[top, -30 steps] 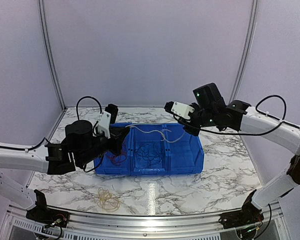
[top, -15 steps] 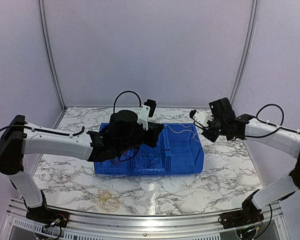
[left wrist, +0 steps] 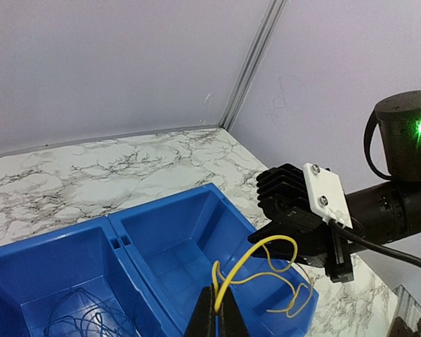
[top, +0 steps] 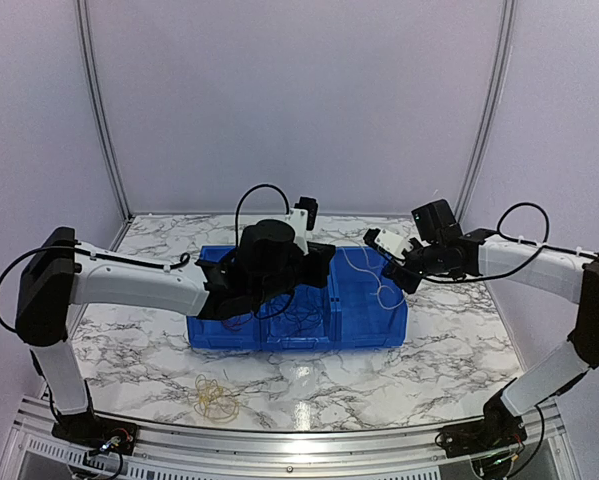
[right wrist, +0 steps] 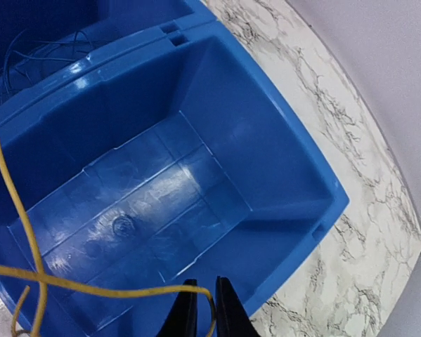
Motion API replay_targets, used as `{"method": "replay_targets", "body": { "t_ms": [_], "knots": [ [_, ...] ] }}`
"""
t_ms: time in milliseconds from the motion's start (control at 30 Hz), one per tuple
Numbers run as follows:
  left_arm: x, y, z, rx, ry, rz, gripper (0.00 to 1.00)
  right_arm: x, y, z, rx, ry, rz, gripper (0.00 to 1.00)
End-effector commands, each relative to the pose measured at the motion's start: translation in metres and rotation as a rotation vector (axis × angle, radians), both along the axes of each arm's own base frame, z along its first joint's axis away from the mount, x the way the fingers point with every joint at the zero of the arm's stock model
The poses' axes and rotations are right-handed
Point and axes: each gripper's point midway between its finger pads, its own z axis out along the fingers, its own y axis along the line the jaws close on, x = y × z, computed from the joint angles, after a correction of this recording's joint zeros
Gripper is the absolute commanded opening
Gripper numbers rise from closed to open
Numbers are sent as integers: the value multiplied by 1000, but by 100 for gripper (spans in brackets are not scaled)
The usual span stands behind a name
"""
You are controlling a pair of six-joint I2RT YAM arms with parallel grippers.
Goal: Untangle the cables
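Left gripper pinching, right gripper opening around one yellow cable [left wrist: 266,270]: light, limp, springy; best gripped near ends, over blue bin [right wrist: 280,175].

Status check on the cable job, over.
Left gripper shut on yellow cable. Right gripper opening around the same cable above the blue bin. Dark cables lie in the middle compartment. Nothing in the way.

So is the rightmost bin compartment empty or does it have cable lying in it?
Empty: in the right wrist view the floor of the rightmost compartment is bare blue plastic. The yellow cable hangs above it, not resting inside.
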Motion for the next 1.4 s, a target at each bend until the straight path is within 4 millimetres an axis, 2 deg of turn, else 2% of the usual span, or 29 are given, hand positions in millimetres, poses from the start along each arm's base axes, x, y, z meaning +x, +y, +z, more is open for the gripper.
{"method": "replay_targets", "body": {
  "t_ms": [0, 133, 267, 400, 533, 633, 800, 1000, 1067, 1133, 1200, 1267, 1367],
  "knots": [
    [9, -4, 1, -27, 11, 46, 0, -1, 24, 13, 108, 57, 69, 21],
    [17, -6, -11, 4, 18, 80, 0, -4, 16, 25, 93, 31, 55, 40],
    [29, 8, -22, 48, 19, 192, 0, -14, 4, 59, 105, -50, 42, 54],
    [35, 29, -15, 60, -10, 286, 0, -30, -6, 91, 125, -126, 40, 60],
    [36, 27, -11, 77, -29, 279, 0, -39, -11, 96, 141, -169, 36, 62],
    [35, 19, -12, 68, -19, 248, 0, -41, -13, 84, 155, -187, 36, 62],
    [28, -10, -21, 56, 29, 130, 0, -33, -25, 70, 203, -231, -6, 62],
    [23, -47, -28, 27, 72, 1, 0, -24, -42, 78, 215, -280, -84, 62],
    [25, -60, -37, 55, 78, -27, 0, -23, -47, 81, 216, -293, -107, 62],
    [29, -69, -43, 81, 83, -40, 5, -22, -50, 83, 216, -302, -120, 62],
    [33, -74, -48, 103, 100, -40, 18, -23, -51, 84, 221, -305, -122, 62],
    [36, -73, -45, 121, 108, -27, 32, -24, -51, 84, 223, -306, -120, 62],
    [36, -63, -41, 152, 103, -3, 44, -25, -51, 82, 221, -302, -116, 62]
  ]
}}
